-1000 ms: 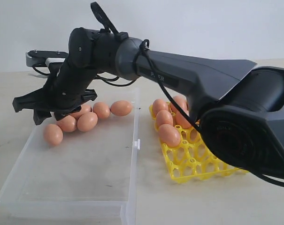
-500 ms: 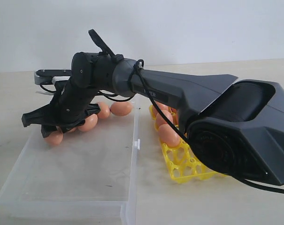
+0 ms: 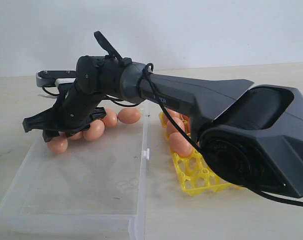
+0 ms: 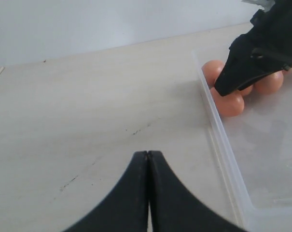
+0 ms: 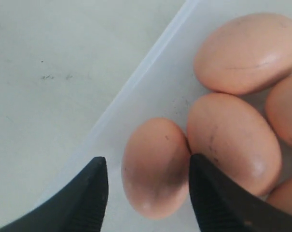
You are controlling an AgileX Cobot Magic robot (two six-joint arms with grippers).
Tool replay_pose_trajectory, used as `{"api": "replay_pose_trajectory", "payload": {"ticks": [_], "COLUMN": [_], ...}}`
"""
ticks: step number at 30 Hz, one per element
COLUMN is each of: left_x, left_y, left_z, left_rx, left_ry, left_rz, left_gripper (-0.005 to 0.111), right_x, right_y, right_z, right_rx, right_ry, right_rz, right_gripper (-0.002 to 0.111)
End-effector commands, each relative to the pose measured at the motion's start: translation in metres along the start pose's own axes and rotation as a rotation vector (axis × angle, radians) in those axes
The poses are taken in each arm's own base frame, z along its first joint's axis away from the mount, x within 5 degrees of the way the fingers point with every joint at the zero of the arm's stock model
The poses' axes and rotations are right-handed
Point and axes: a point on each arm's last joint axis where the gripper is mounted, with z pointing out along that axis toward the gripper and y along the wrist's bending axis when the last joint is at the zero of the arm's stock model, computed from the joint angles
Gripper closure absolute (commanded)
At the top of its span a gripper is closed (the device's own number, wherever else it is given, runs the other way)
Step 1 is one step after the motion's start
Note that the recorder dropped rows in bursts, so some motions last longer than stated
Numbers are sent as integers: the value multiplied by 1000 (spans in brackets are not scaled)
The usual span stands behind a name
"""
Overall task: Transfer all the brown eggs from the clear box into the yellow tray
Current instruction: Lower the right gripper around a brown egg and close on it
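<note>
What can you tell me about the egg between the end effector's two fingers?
The egg is a smooth, matte orange-brown oval with faint dark specks and no visible cracks. It lies on its side on the clear box floor near a wall, touching a neighbouring egg. The open right end effector straddles it, not yet gripping.

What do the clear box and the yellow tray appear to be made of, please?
The clear box looks like colourless transparent plastic, slightly glossy: the table shows through its floor and walls. The yellow tray is probably moulded plastic, bright and smooth, judging by its thin open lattice of cups.
</note>
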Motion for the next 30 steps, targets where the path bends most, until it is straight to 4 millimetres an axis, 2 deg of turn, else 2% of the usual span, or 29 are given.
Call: {"api": "replay_pose_trajectory", "payload": {"ticks": [1, 5, 9, 14, 16, 17, 19, 20, 24, 30], "left_x": [-2, -2, -2, -2, -2, -2, -2, -2, -2, -2], "left_y": [0, 0, 0, 0, 0, 0, 0, 0, 0, 0], "left_z": [-1, -1, -1, -1, -1, -1, -1, -1, -1, -1], "left_rx": [4, 4, 4, 4, 4, 4, 4, 4, 4, 4], "left_ry": [-16, -16, -16, -16, -16, -16, -16, -16, -16, -16], "left_rz": [-4, -4, -4, -4, -4, -4, -4, -4, -4, -4], "left_gripper": [107, 107, 107, 107, 107, 107, 107, 107, 107, 107], "right_x": [-5, -3, 5, 2, 2, 2, 1, 2, 6, 18], "right_y": [1, -1, -8, -8, -8, -8, -8, -8, -9, 5], "right_z": [-2, 3, 17, 18, 18, 18, 17, 17, 13, 4], "right_rx": [4, 7, 16, 15, 15, 16, 18, 24, 48, 86], "right_ry": [-38, -33, -9, -47, -49, -49, -49, -39, 23, 150], "right_rz": [-12, -10, -2, -2, -2, -7, -18, -24, -75, -208], "right_gripper": [54, 54, 54, 54, 62, 71, 99, 108, 108, 108]}}
